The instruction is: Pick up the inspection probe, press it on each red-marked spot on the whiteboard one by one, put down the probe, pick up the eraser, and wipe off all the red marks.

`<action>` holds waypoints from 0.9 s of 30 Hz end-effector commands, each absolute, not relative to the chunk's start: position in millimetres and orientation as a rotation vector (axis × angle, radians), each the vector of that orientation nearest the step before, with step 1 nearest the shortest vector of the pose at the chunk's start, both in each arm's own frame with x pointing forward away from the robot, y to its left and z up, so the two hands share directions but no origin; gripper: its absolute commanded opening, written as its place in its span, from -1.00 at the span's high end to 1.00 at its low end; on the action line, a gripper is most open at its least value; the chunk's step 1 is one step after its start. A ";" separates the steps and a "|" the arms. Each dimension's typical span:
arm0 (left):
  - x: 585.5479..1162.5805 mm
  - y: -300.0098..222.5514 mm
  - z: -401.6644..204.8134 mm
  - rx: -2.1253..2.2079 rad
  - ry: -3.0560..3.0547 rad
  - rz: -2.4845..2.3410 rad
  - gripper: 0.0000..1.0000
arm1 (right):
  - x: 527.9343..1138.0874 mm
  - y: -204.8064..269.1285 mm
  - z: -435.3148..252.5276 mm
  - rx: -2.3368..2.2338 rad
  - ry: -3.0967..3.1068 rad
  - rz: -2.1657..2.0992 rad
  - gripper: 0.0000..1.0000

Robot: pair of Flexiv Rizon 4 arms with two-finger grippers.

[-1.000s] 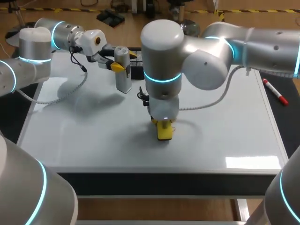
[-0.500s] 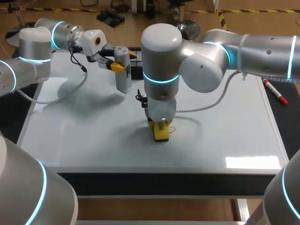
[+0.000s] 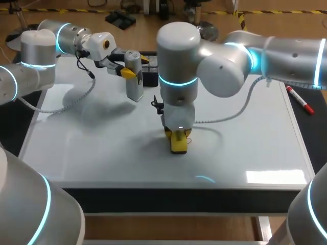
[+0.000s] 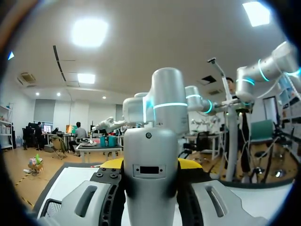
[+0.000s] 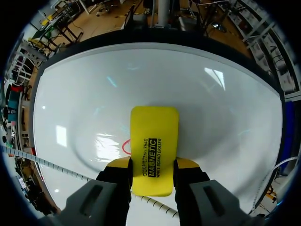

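Note:
The grey inspection probe [image 3: 134,76] hangs upright over the whiteboard's [image 3: 92,143] far left part, and my left gripper [image 3: 129,72] is shut on it. In the left wrist view the probe [image 4: 150,155] fills the space between the yellow tips of that gripper [image 4: 150,165]. My right arm reaches to the board's middle, where its gripper [image 3: 177,133] is shut on the yellow eraser [image 3: 178,143], which lies flat on the board. The right wrist view shows the eraser [image 5: 154,141] clamped by the right gripper [image 5: 153,165], with a curved red mark [image 5: 125,147] showing at its edge.
A red marker pen [image 3: 299,99] lies on the dark surface just off the board's right edge. A black basket [image 3: 149,77] stands at the board's far edge behind the probe. The whiteboard [image 5: 221,108] stretches bare around the eraser.
The right arm slid the eraser a little to the left and then back to the right on the board. The left arm with the probe has kept still.

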State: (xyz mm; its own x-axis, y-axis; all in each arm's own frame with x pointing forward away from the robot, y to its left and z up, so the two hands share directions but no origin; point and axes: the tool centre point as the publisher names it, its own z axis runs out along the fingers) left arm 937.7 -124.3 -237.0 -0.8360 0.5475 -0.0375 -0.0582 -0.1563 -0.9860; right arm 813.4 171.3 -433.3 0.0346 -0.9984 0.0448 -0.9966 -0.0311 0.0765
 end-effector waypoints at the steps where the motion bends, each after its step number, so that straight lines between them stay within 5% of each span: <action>1: 938.7 -123.9 -235.7 -0.555 -1.715 2.042 1.00 | 810.8 150.7 -446.1 2.181 -2.136 -0.036 1.00; 27: 938.7 -123.9 -235.7 -0.555 -1.715 2.042 1.00 | 798.9 98.1 -401.2 2.074 -2.258 0.050 1.00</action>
